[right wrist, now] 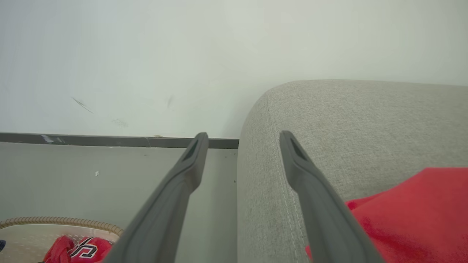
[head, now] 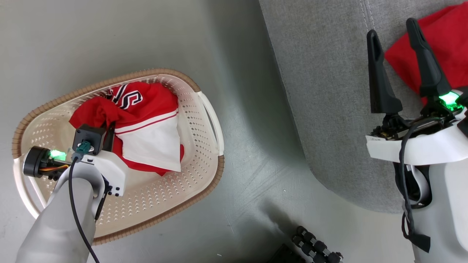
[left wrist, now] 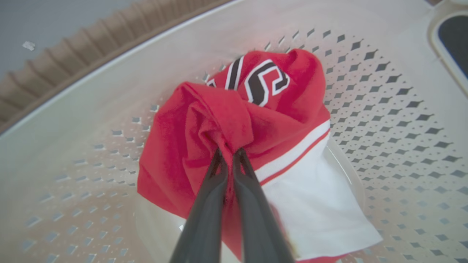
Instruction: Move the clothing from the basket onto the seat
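While the left gripper pinches a fold of the jersey in the basket, the right gripper hangs spread and empty over the seat.
From the head, the basket sits on the floor at 9 o'clock, the seat at 2 o'clock, the two apart. The jersey, red with a white panel and black-and-white numerals, lies bunched on the basket's bottom toward its 12 o'clock rim. A second red garment lies on the seat at the right gripper's 1 o'clock, one finger crossing its edge.
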